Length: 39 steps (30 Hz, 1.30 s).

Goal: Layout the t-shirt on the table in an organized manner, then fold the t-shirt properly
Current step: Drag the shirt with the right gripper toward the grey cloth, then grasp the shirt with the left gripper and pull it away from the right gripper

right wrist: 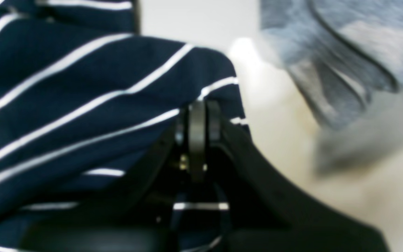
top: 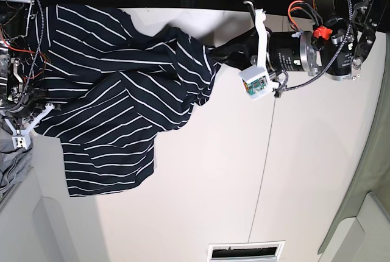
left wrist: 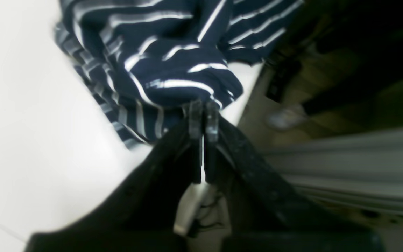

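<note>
- T-shirt (top: pixel 122 103): dark navy, thin white stripes set wide apart, lying rumpled across the far-left part of the white table (top: pixel 213 183) in the base view.
- Stripes run at different angles across the cloth, showing several slanted folds; the lower hem edge lies fairly flat, the upper part is bunched.
- One bunched corner is pulled out toward the left gripper (left wrist: pixel 203 115), near the table's edge.
- Left gripper: jaws pinched tight on a wad of striped fabric (left wrist: pixel 173 70); cloth gathers into creases just above the fingertips.
- Right gripper (right wrist: pixel 198 119): jaws pressed together on the shirt's edge (right wrist: pixel 82 105), fabric draping over and below it.
- Grey cloth (right wrist: pixel 331 59) lies just beside the right gripper, on the table, apart from the shirt; blurred.
- Wrist views are soft, so fine weave is not readable.
</note>
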Motion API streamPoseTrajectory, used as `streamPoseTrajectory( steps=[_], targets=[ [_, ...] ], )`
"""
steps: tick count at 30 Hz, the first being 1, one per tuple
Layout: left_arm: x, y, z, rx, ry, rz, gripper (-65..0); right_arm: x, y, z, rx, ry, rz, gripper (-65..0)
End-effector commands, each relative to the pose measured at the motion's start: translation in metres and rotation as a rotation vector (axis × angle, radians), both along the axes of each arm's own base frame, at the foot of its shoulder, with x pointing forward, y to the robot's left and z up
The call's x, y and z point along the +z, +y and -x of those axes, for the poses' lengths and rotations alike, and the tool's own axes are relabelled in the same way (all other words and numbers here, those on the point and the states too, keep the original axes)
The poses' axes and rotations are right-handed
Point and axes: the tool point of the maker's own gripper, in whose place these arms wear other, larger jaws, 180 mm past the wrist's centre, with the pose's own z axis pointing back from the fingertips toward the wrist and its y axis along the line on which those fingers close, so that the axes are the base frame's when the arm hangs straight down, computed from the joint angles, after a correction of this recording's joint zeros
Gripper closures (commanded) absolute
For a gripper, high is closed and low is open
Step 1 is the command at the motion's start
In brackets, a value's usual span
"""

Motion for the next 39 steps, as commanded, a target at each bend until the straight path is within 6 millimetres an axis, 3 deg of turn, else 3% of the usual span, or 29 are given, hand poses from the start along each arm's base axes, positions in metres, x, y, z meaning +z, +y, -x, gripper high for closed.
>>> streamPoseTrajectory(
  steps=[1,3,5,8,10,13,16,19,21,26,31,34,39],
  targets=[
    [0.005,-0.001,0.006,-0.012,0.009,0.026,0.0,0.021,-0.017,-0.013,-0.031,-0.063,0.024,0.0],
    [-0.001,0.000,0.018,-0.015,0.050,0.024,-0.2,0.022,-0.020,-0.011,-0.048,-0.061,0.012,0.0],
    [-0.003,0.000,0.022,-0.015,0.062,0.023,-12.5,0.022,-0.017,-0.012,-0.059,-0.070,-0.019,0.0],
    [-0.003,0.002,0.017,-0.015,0.040,0.006,-26.7,0.021,-0.013,-0.013,-0.071,-0.074,-0.060,-22.4],
    [-0.002,0.005,0.011,-0.011,0.025,-0.012,-28.6,0.022,-0.011,-0.013,-0.074,-0.073,-0.075,-29.9],
    [0.006,0.019,-0.010,0.038,-0.023,-0.027,-28.6,0.029,-0.005,-0.016,-0.063,-0.070,-0.077,-30.1],
    [0.027,0.036,-0.035,0.134,-0.088,0.024,-28.6,0.046,0.013,-0.027,-0.038,-0.113,-0.104,-30.1],
    [0.044,0.044,-0.052,0.198,-0.157,0.085,-28.6,0.068,0.045,-0.042,0.000,-0.189,-0.187,-30.1],
    [0.044,0.043,-0.058,0.224,-0.191,0.089,-28.6,0.073,0.074,-0.047,0.062,-0.206,-0.252,-30.1],
    [0.006,0.052,-0.080,0.379,-0.104,0.118,-33.8,0.056,0.139,-0.050,0.111,-0.211,-0.384,-30.1],
    [-0.022,0.043,-0.090,0.450,0.037,0.205,-35.7,0.036,0.179,-0.048,0.112,-0.197,-0.448,-30.1],
    [-0.020,0.025,-0.090,0.424,0.070,0.244,-35.7,0.020,0.191,-0.043,0.112,-0.163,-0.454,-30.1],
    [-0.027,-0.005,-0.076,0.314,0.104,0.210,-35.7,-0.004,0.190,-0.033,0.088,-0.111,-0.430,-30.1]
  ],
)
